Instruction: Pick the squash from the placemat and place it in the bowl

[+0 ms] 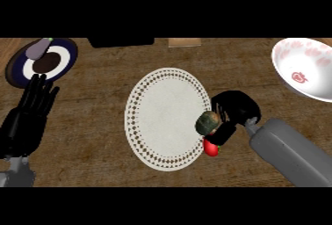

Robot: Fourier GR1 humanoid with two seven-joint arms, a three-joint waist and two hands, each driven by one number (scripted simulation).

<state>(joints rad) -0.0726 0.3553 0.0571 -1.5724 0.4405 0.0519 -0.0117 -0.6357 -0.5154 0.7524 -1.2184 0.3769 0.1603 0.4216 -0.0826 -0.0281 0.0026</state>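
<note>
— Red thing (212, 148) at five o'clock, what's beside it?
— Right hand (235, 110), fingers curled round the squash (207, 122) at the placemat's (165, 116) three o'clock edge.
— Left hand (31, 110)?
— Nine o'clock, fingers straight, apart.
— Farther?
— Bowl (304, 66) at two; dark plate (42, 59) at ten on the wooden counter (97, 132).

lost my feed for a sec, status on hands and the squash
Right hand curled on squash at placemat right edge. Left hand open, resting at left. Red vegetable just below squash. Bowl upper right.
</note>
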